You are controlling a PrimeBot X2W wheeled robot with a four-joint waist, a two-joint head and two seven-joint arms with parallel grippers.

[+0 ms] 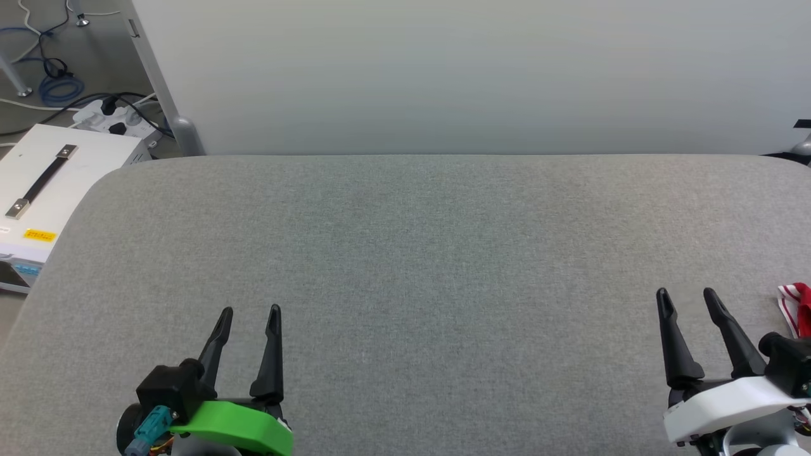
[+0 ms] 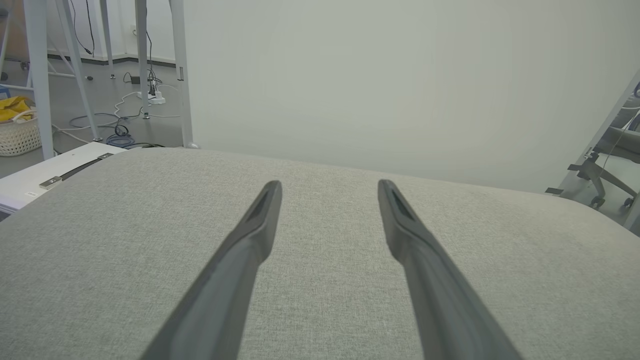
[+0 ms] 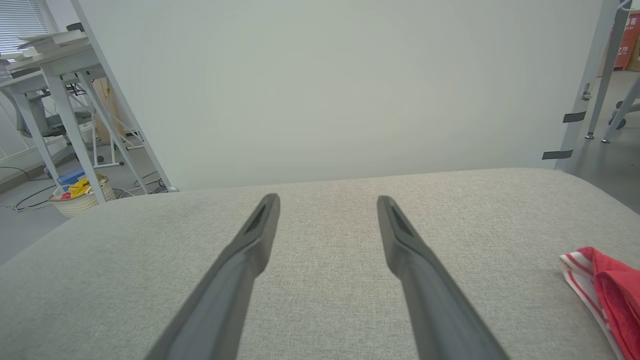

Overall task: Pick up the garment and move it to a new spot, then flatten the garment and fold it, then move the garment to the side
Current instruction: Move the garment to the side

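Observation:
A corner of the garment point(image 1: 798, 307) peeks in at the head view's right edge: red cloth with red-white striped trim, lying on the grey padded table point(image 1: 405, 266). The same red fabric and striped trim of the garment point(image 3: 607, 287) lies at the lower right of the right wrist view. My right gripper point(image 1: 686, 295) stands open just left of it, nothing between its fingers point(image 3: 250, 250). My left gripper point(image 1: 250, 310) is open over the table's front left, far from the garment, with its fingers point(image 2: 255, 235) over bare cloth. Most of the garment is out of view.
A pale partition point(image 1: 469, 69) rises right behind the table's far edge. Left of the table stands a white case with a black handle point(image 1: 44, 183), with a power strip and cables point(image 1: 108, 114) on the floor. A basket point(image 3: 82, 197) sits under desks.

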